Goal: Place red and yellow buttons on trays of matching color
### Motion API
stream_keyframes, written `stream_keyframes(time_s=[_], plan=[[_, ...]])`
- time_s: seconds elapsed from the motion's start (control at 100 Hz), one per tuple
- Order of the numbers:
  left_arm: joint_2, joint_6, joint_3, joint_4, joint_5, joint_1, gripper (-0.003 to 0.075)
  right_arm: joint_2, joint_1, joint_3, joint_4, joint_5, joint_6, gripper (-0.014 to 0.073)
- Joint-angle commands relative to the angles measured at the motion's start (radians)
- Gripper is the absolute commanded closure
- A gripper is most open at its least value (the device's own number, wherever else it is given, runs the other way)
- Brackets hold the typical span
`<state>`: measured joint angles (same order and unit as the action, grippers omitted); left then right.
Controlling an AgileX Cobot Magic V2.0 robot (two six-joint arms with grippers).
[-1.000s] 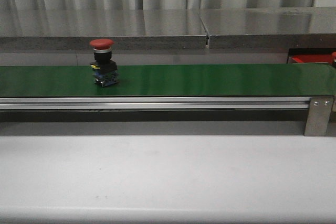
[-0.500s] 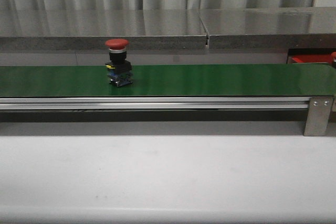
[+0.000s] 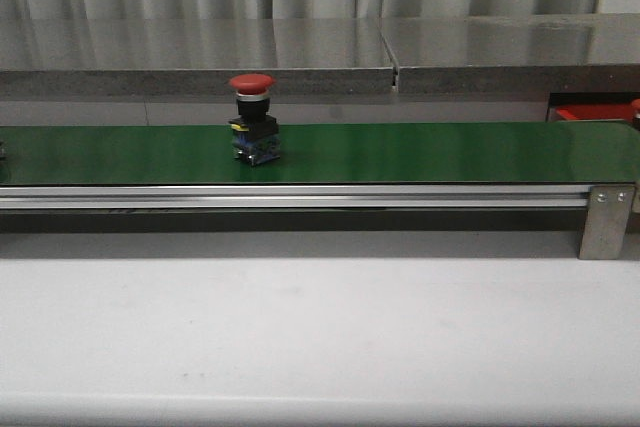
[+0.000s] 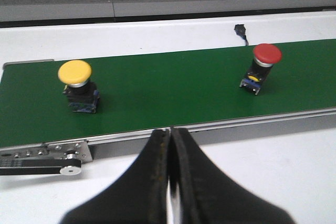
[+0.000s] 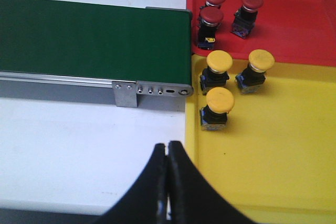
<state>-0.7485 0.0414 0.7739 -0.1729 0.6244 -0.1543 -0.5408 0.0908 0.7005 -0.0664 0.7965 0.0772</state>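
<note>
Front view: red button [image 3: 253, 119] upright on green belt [image 3: 420, 152], left of centre.
Left wrist view: left tool [image 4: 169, 145] closed, empty, over white surface [image 4: 273, 156]; yellow button [image 4: 79, 86] on belt.
Right wrist view: right tool [image 5: 168, 157] closed, empty; red tray [image 5: 294, 24] and yellow tray [image 5: 278, 150] each hold three buttons.

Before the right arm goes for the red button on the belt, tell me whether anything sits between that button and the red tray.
Nothing visible does. The red button stands upright on the green belt, and the stretch of belt running toward the red tray is bare. The tray already holds three red buttons, with open floor left. The right gripper is shut.
</note>
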Motion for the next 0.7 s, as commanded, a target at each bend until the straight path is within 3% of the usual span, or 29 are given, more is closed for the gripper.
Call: stream_keyframes(time_s=[0.0,0.23,0.69], plan=[[0.067,-0.012,-0.014,-0.015,-0.07,0.026,0.0741,-0.001,0.0,0.022,0.009,-0.064,0.006,0.0711],[0.141,-0.01,-0.062,-0.042,-0.055,0.114,0.0741,-0.001,0.0,0.022,0.009,-0.064,0.006,0.0711],[0.141,-0.01,-0.062,-0.036,-0.047,0.114,0.0741,-0.001,0.0,0.022,0.009,-0.064,0.006,0.0711]])
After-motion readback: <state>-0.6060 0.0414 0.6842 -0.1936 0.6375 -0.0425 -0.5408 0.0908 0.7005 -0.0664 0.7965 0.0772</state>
